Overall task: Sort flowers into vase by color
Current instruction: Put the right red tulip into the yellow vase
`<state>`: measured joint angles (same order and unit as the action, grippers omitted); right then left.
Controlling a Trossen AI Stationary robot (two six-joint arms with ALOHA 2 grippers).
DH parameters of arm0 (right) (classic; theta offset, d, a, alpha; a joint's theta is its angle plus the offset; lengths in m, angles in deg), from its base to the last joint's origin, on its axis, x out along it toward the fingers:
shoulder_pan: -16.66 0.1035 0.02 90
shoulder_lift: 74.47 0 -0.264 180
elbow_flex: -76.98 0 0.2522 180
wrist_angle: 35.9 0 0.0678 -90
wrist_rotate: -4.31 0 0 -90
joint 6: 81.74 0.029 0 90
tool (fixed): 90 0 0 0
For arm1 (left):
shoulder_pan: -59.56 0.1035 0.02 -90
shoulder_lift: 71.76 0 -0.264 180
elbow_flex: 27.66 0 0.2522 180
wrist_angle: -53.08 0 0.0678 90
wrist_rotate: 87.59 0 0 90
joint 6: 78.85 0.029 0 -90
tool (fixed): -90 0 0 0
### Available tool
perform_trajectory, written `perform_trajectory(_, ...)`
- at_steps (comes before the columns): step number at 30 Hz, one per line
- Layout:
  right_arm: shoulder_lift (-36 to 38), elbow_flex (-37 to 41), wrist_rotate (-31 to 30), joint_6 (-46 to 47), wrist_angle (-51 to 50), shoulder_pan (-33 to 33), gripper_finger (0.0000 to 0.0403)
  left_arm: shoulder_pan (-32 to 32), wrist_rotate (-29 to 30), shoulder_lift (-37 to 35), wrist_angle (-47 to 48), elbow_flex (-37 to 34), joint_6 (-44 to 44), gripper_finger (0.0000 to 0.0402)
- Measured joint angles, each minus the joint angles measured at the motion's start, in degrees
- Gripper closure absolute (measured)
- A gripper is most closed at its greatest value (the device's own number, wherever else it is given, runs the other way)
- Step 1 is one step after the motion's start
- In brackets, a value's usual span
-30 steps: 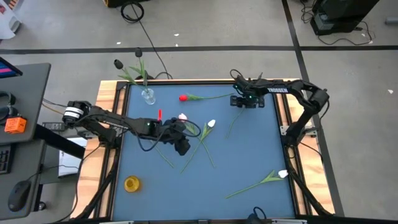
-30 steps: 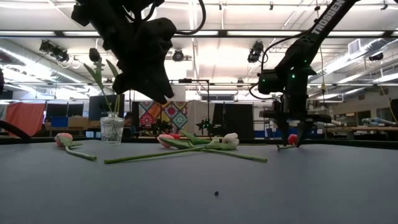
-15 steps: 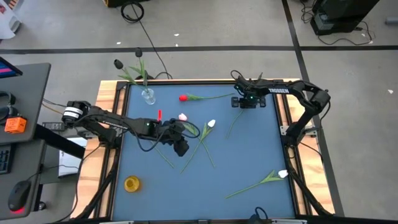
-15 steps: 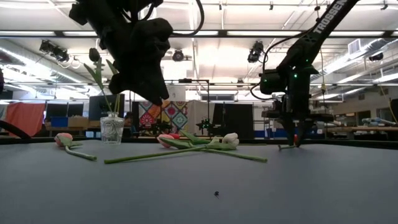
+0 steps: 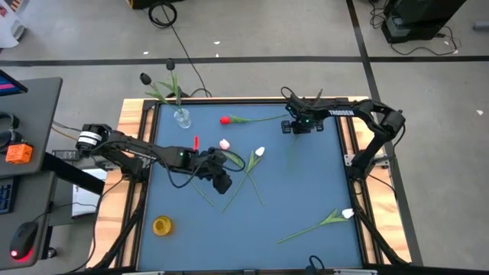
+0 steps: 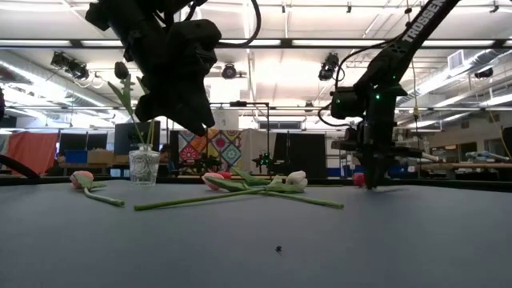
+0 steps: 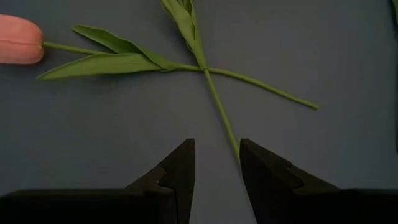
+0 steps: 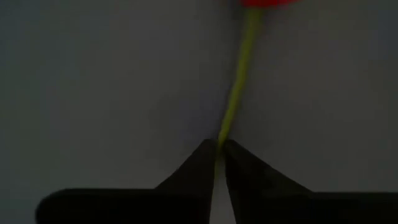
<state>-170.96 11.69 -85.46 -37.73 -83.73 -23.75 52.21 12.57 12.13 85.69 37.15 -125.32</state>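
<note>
My right gripper stands at the table's far right, pointing down, shut on the stem of a red tulip. In the low view the red head shows just beside the fingers. My left gripper hangs open, well above the table's middle, over crossed green stems. A second red tulip, a pink one and a white one lie flat on the mat. A glass vase at the far left holds two dark tulips. My right gripper pinches the red tulip's thin stem between its two fingertips, a short way below the head. The fingers come from above, pointing down, one on each side of the stem. The tulip lies on the mat.
Another white tulip lies near the right edge, its stem pointing mostly left. A yellow round container stands near the front left corner. Black rails frame the blue mat.
My right gripper has shut: its fingers stood apart beside the red head and now meet on the stem. Its wrist has rolled a little. In the low view the red head now shows left of the fingers.
</note>
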Motion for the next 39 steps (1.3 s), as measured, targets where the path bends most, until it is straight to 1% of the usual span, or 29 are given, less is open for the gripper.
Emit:
perform_trajectory(5,0.0,-0.1,0.0,-4.2,-0.4,0.8,0.0386,0.0,-0.4,0.0,0.1,0.0,-2.0,0.0269)
perform_trajectory(7,0.1,-0.1,0.5,-5.1,-0.6,1.5,0.0395,0.0,-0.4,0.0,1.1,0.0,-4.6,0.0269)
perform_trajectory(9,0.1,-0.1,1.1,-5.2,-0.3,2.4,0.0396,0.0,-0.4,0.0,3.4,0.0,-7.9,0.0269)
perform_trajectory(14,0.0,0.0,3.2,-5.1,2.6,4.2,0.0393,0.0,-2.3,0.0,8.0,0.0,-10.6,0.0269)
perform_trajectory(18,0.0,0.0,4.5,-5.0,3.7,4.9,0.0394,0.0,-3.6,0.0,8.6,0.0,-12.0,0.0269)
perform_trajectory(22,0.0,0.0,3.4,-3.2,3.3,5.6,0.0391,0.0,-3.9,0.0,8.6,0.0,-11.9,0.0269)
perform_trajectory(24,0.0,0.0,3.2,-2.5,3.2,5.8,0.0381,0.0,-3.9,0.0,8.2,0.0,-11.0,0.0269)
perform_trajectory(27,0.0,0.0,4.3,-2.2,3.2,6.3,0.0353,0.0,-2.7,0.2,6.4,0.0,-8.6,0.0269)
perform_trajectory(29,0.0,0.0,4.5,-2.2,3.2,6.9,0.033,0.0,-0.4,1.0,2.6,0.0,-3.7,0.0269)
perform_trajectory(31,0.1,0.0,4.6,-1.6,3.2,7.4,0.0307,0.1,0.2,2.8,-2.4,0.0,2.5,0.0269)
perform_trajectory(33,0.1,0.0,5.1,-1.5,3.2,7.7,0.0286,0.9,0.2,5.0,-7.4,0.0,6.4,0.0269)
perform_trajectory(36,0.1,-0.1,5.5,-0.2,3.2,8.3,0.0262,2.5,0.2,7.8,-11.8,0.0,7.2,0.0269)
perform_trajectory(39,0.5,-0.1,6.2,0.7,3.1,9.1,0.0246,3.7,-0.2,10.7,-14.1,0.0,8.7,0.0269)
